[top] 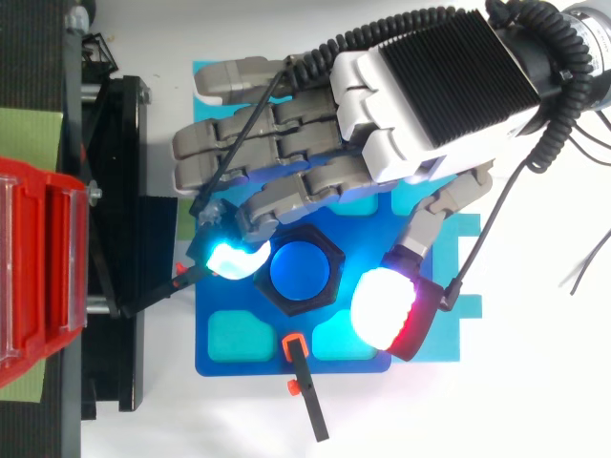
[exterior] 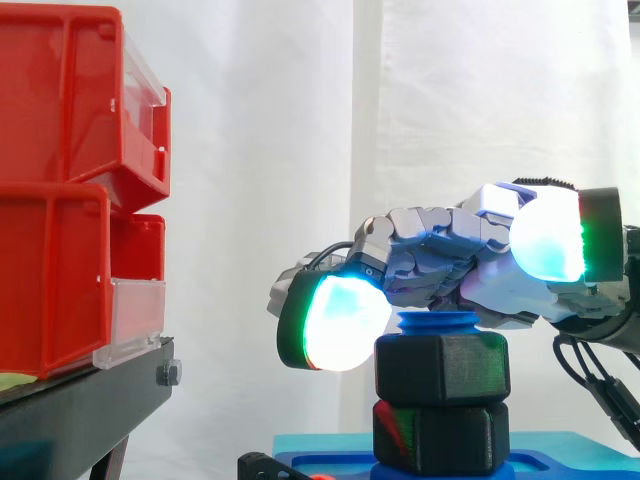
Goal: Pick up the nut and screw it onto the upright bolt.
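The nut (exterior: pixel 441 367) is seated on the upright bolt (top: pixel 302 269), axis vertical, directly beneath the robot hand (top: pixel 382 105). The robot hand is spread and nothing is grasped: one fingertip (exterior: pixel 335 322) is set against the nut's left flank, while the thumb pad (exterior: pixel 548 237) is held higher on the right. A second black hexagonal piece (exterior: pixel 440 435) is located below it, on the blue fixture (top: pixel 239 296); the red bins (exterior: pixel 60 200) are well apart.

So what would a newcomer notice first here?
The robot's hand with its glowing pads, poised over the black hexagonal nut that sits on the blue upright bolt, mid-frame on a blue plastic base. At the left, stacked red plastic bins on a black stand.
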You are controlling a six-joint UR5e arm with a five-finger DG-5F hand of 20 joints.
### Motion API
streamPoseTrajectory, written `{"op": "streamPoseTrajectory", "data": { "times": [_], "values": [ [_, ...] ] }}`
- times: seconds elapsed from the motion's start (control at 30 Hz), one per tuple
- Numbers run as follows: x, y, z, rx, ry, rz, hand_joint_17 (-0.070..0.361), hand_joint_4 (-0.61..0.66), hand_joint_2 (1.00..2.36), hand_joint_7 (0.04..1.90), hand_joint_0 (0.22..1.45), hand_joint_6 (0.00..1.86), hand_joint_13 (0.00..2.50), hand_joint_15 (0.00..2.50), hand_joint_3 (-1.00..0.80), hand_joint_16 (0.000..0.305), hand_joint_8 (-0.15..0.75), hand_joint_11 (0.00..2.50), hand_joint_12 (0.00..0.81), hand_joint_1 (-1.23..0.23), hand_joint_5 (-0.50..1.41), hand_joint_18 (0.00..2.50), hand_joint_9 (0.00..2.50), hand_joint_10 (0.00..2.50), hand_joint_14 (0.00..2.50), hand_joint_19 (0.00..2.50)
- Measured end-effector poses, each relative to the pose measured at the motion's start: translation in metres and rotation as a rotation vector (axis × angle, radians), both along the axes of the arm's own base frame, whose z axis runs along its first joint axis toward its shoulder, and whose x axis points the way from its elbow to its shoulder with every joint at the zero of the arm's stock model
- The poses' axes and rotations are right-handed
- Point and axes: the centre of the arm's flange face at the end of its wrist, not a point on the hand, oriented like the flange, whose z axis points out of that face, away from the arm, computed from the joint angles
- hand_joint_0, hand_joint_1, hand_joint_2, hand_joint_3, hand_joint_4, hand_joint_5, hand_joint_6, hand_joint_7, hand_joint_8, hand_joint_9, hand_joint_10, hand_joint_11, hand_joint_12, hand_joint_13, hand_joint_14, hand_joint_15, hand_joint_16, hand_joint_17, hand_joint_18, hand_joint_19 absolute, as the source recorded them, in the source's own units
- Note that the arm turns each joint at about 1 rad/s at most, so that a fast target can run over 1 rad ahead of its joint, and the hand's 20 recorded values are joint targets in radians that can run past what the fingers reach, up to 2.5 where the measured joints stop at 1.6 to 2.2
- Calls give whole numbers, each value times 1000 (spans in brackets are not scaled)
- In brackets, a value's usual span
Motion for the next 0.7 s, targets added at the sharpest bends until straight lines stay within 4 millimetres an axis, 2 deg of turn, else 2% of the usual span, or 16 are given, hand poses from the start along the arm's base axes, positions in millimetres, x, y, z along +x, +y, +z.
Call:
{"op": "streamPoseTrajectory", "data": {
  "times": [0.37, 0.63, 0.7],
  "values": [
    [0, -3, 1, -1, -9, -1, 87, 262, 1000, 1123, 430, 503, 361, 0, -500, 39, 275, 0, 361, -152, -164, 0, 396, 0, 0, 0],
    [0, -6, 1, -2, -12, -6, 83, 254, 1000, 1376, 438, 500, 412, 0, -500, 37, 290, 0, 354, -165, -131, 52, 466, 0, 0, 0],
    [-1, -7, 1, -2, -12, -6, 80, 257, 1000, 1238, 441, 602, 441, 0, -500, 35, 295, 0, 352, -170, -137, 95, 504, 0, 0, 0]
  ]
}}
